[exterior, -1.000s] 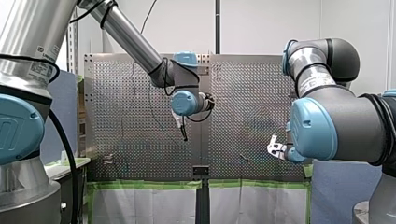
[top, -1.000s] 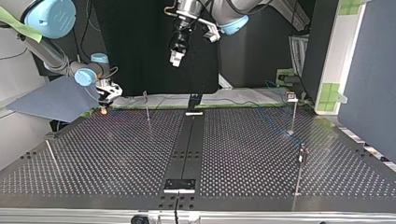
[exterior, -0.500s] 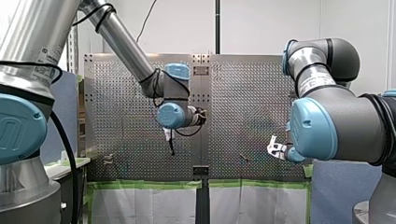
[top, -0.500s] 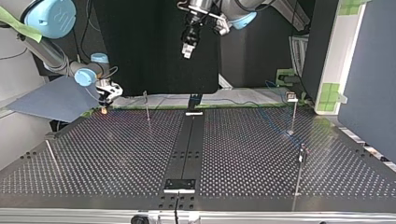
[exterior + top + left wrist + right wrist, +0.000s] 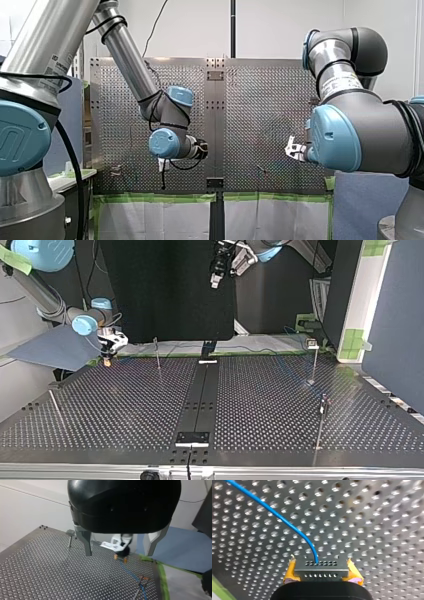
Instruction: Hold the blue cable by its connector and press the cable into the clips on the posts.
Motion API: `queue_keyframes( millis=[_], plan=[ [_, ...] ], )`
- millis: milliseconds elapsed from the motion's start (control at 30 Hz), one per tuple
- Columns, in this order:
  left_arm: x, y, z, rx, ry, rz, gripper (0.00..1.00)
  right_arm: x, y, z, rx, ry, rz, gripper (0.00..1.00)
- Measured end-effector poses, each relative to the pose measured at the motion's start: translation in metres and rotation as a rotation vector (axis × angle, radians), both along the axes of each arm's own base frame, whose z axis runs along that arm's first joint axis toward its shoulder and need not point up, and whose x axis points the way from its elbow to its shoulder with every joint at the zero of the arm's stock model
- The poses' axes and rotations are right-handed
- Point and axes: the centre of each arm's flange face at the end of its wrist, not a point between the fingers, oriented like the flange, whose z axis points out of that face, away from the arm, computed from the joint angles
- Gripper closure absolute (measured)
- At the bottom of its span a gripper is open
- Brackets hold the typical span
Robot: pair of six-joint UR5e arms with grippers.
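My right gripper (image 5: 321,578) is shut on a silver connector (image 5: 321,570), held between its yellow pads (image 5: 290,573). The blue cable (image 5: 277,515) leaves the connector and runs off over the perforated table. In the top view my right gripper (image 5: 107,359) hangs low at the table's far left corner. My left gripper (image 5: 214,282) is high above the far edge, open and empty. The left wrist view shows its metal fingers (image 5: 86,542) spread wide, with my right gripper (image 5: 120,555) and the blue cable (image 5: 130,573) far below them.
Thin posts stand on the table (image 5: 125,405): one near my right gripper (image 5: 157,354), two at the top view's right (image 5: 313,362) (image 5: 322,415), one leaning at its left (image 5: 55,407). A black rail (image 5: 200,390) runs down the middle. A blue sheet (image 5: 55,347) lies beyond the corner.
My left arm has swung toward the top view's right and come down; in the front view it has dropped down and left. My right gripper has shifted slightly left, still holding the connector.
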Motion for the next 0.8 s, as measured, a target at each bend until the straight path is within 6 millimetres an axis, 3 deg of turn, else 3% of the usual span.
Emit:
queue_keyframes(
  millis=[433, 800],
  plan=[
    [-0.023, 0.035, -0.021, 0.040, -0.002, 0.023, 0.00, 0.006, 0.010, 0.059, -0.064, -0.006, -0.002, 0.98],
    [-0.015, 0.034, -0.020, 0.070, -0.017, 0.016, 0.00, 0.003, 0.034, 0.093, -0.101, -0.016, -0.024, 0.98]
  ],
)
